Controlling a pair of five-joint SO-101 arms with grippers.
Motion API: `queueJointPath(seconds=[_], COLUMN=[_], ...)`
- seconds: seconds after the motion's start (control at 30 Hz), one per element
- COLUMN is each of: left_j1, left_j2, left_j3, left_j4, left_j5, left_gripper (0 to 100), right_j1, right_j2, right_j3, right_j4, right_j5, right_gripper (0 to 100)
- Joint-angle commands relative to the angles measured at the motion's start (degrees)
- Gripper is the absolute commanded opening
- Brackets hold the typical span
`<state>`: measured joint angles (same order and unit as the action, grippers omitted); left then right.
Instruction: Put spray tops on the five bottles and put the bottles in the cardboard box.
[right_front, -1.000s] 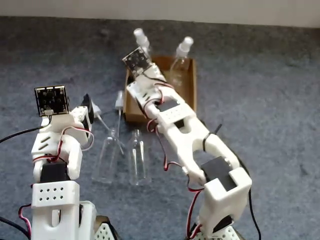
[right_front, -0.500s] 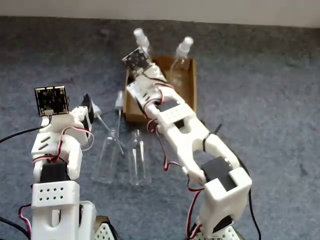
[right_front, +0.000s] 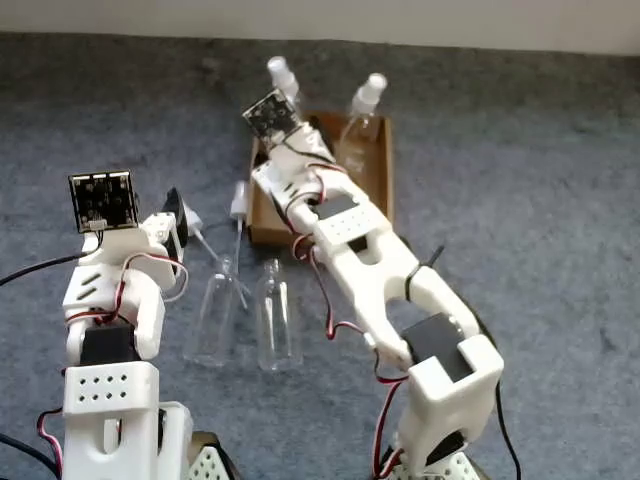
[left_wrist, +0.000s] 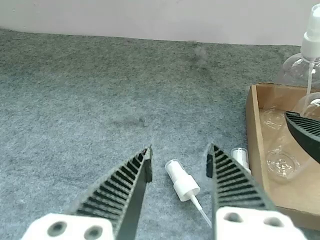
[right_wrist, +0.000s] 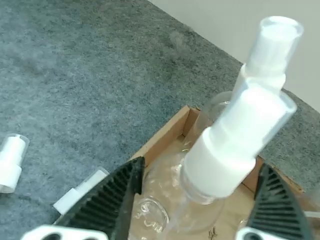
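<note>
We found the left arm (right_front: 110, 290) folded back close to its base, with the wrist tipped down toward the carpet (left_wrist: 75, 90). The left gripper (left_wrist: 180, 148) hung with its fingers spread. A loose spray top (left_wrist: 181, 182) lay on the carpet below the gap, and neither finger touched it. A second spray top (left_wrist: 240, 156) lay just beside the cardboard box (left_wrist: 254, 135).

The right arm (right_front: 350, 240) stretched forward from its base, with its wrist over the box. The right gripper (right_wrist: 200, 165) was opened wide, one finger on each side of a capped bottle (right_wrist: 235, 145) standing in the box; we could not tell whether either finger touched it. Another capped bottle (right_wrist: 267, 50) stood just beyond it.

An uncapped bottle (right_front: 215, 310) lay on the carpet between the arms, with a second uncapped bottle (right_front: 275, 315) beside it.
</note>
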<state>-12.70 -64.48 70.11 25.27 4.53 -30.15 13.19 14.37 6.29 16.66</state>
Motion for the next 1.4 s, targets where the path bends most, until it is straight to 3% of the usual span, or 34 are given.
queueJointPath(seconds=[0.0, 0.6, 1.1, 1.37], left_j1=[0.8, 0.8, 0.8, 0.5], left_j2=[0.6, 0.6, 0.6, 0.6], left_j3=[-0.2, -0.2, -0.1, -1.1], left_j4=[-1.1, -1.1, -1.1, -0.8], left_j5=[0.0, 0.0, 0.0, 0.0], left_gripper=[14, 14, 14, 14], right_j1=[-0.7, -0.7, -5.7, -6.1], right_j2=[-1.6, -14.1, -37.8, -50.6], right_j3=[-4.2, -4.1, -3.6, 3.6], right_j4=[0.2, 6.3, 33.5, 54.7], right_j5=[0.4, 0.4, 0.4, 0.4], right_gripper=[29.8, 29.7, 29.6, 27.5])
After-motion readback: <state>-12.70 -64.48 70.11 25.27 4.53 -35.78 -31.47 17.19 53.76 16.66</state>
